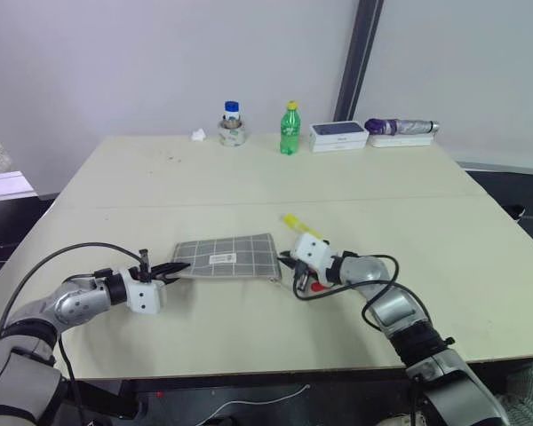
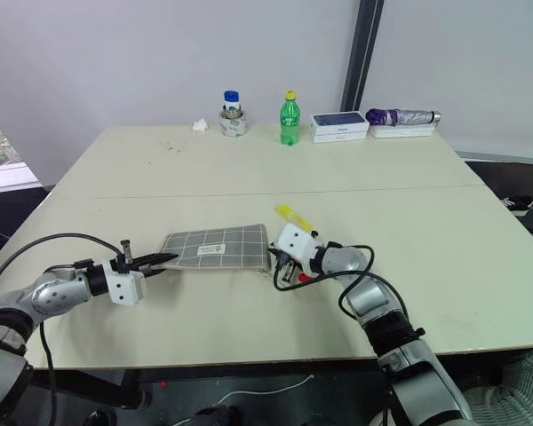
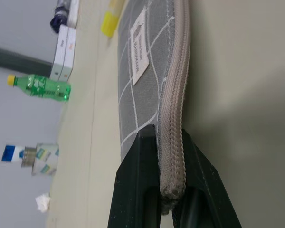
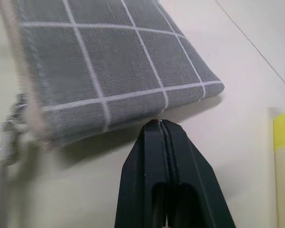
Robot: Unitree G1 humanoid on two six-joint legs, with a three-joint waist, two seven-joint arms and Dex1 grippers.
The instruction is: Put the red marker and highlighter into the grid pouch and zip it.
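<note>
The left gripper (image 3: 167, 187) is clamped on the zipper edge of the grid pouch (image 1: 228, 256) at its left end, pinning it to the table (image 1: 275, 177); the right gripper (image 4: 162, 142) sits just beside the pouch's right end with its fingers pressed together and holding nothing. The step in hand looks like opening the zipper; to do it well the left grip should stay firm and low so the soft case cannot slide or fold, while the right fingers part a little and pinch the metal pull (image 4: 12, 124), then draw it straight along the seam.

The pouch is flat grey woven cloth with white grid lines and a small white label; its zipper is a ribbed beige band, bulging between the black fingers. The highlighter (image 1: 301, 224) is long and slim, with a bright yellow cap and a paler body, lying on the table just behind the right hand. The red marker (image 1: 316, 287) seems to lie under that hand; a red tip peeks out.
</note>
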